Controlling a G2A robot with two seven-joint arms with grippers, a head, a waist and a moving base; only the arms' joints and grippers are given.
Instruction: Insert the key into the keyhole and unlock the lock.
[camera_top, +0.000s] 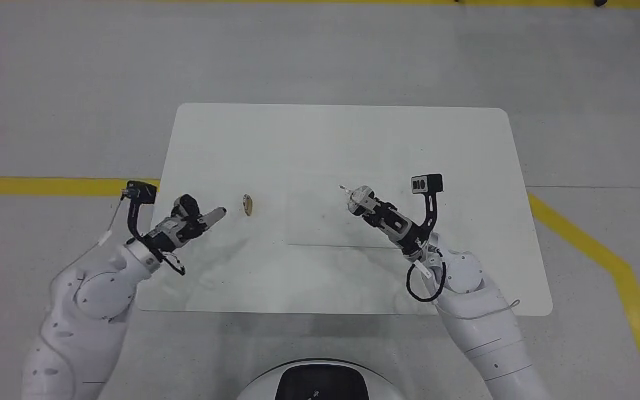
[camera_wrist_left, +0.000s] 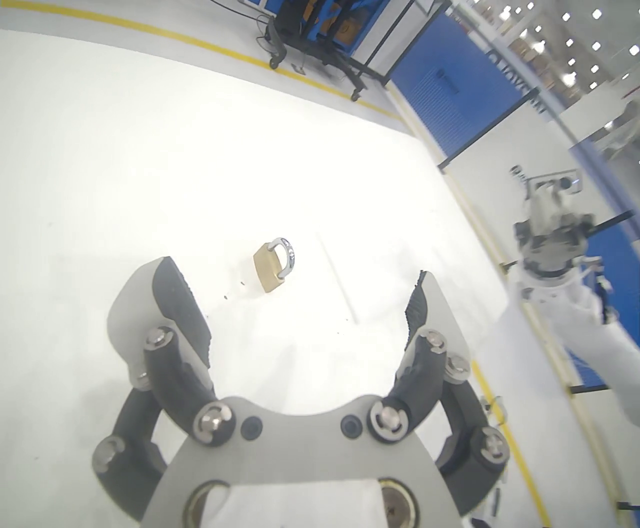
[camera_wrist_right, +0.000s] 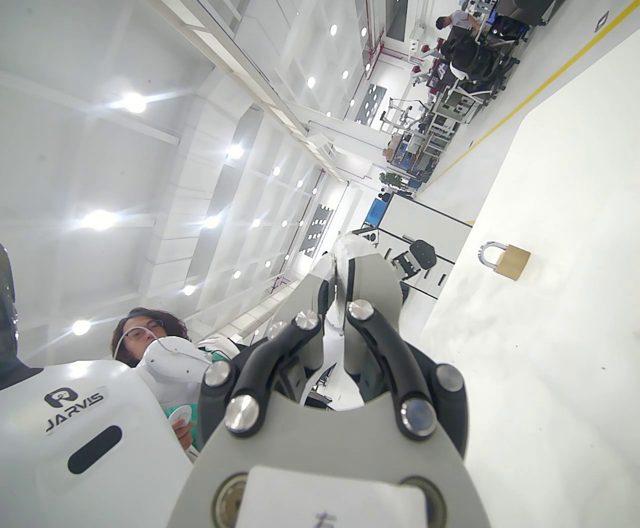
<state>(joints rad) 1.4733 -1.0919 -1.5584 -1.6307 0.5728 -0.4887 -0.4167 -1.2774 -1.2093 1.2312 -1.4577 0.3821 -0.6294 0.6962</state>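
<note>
While lock (camera_wrist_left: 270, 270) sits loose ahead of wide-open left gripper (camera_top: 213, 216) | right gripper (camera_wrist_right: 342, 260) clamps key (camera_top: 346, 189), well apart | insertion, turn pending

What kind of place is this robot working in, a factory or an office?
Probably a robot test hall or lab: yellow floor lines run past the table, blue partitions stand beyond it, and a high ceiling with rows of lights covers workbenches crowded with equipment.

padlock (camera_wrist_left: 272, 267): brass, silver shackle shut, standing on its narrow side | key (camera_top: 346, 189): in right tool (camera_wrist_right: 341, 265)
</note>
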